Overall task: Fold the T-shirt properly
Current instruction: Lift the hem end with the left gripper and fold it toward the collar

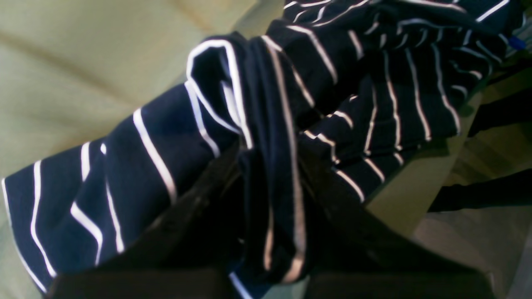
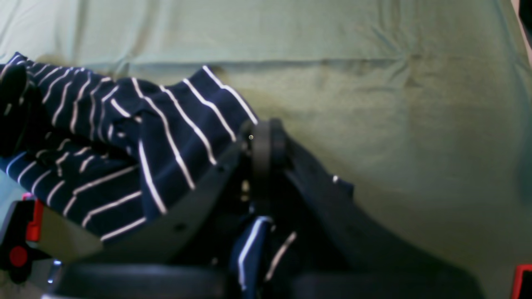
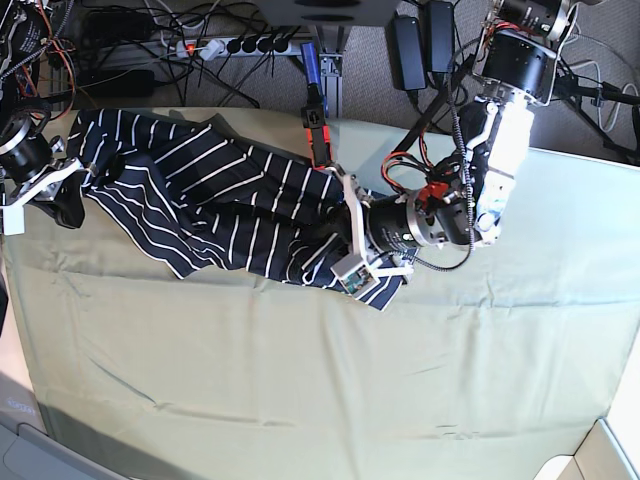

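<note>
T-shirt [image 3: 215, 205] stretched in a loose band between the two arms across the far side of the olive-green cloth [image 3: 320, 380], with the left gripper [image 3: 352, 255] clamped on a bunched fold at one end and the right gripper [image 3: 62, 195] pinched tight on striped fabric at the other. From the left wrist camera the navy stripes twist right through the jaws and fan away beyond them, the green cloth lying beneath and to one side. Past the shirt, behind both arms, grey floor carries a power strip [image 3: 225, 45] and tangled cables [image 3: 120, 30].
</note>
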You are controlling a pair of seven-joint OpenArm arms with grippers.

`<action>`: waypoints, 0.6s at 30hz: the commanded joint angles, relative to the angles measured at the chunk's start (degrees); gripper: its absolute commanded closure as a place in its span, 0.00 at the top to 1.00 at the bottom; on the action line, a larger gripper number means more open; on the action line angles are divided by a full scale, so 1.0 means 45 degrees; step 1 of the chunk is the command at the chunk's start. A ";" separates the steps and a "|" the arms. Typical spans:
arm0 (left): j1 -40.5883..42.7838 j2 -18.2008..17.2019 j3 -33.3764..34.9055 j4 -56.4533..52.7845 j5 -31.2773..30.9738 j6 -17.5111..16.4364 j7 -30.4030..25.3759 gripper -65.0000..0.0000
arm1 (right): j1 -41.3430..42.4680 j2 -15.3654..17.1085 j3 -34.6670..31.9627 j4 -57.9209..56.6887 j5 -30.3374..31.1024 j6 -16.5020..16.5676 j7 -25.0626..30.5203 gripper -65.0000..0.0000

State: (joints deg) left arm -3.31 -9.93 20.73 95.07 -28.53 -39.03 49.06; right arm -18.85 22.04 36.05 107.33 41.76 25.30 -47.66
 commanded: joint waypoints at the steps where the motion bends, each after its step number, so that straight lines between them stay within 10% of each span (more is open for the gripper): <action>1: -0.0209 0.0136 -0.0010 0.0087 -0.0262 -0.0185 -0.0316 0.00 | 0.0092 0.0209 0.0131 0.0170 0.0151 0.0389 0.0301 0.00; 11: 0.0151 0.0520 0.0010 0.0005 -0.0869 -0.0180 -0.0325 0.00 | 0.0087 0.0209 0.0126 0.0165 0.0141 0.0393 0.0306 0.00; 18: 0.0355 0.0520 0.0738 0.0005 -0.0874 -0.0185 -0.0325 0.44 | 0.0092 0.0204 0.0126 0.0165 0.0102 0.0393 0.0311 0.00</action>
State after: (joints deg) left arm -1.10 -7.92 24.10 94.28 -31.27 -39.00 49.04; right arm -18.87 22.04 36.05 107.33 41.58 25.30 -47.64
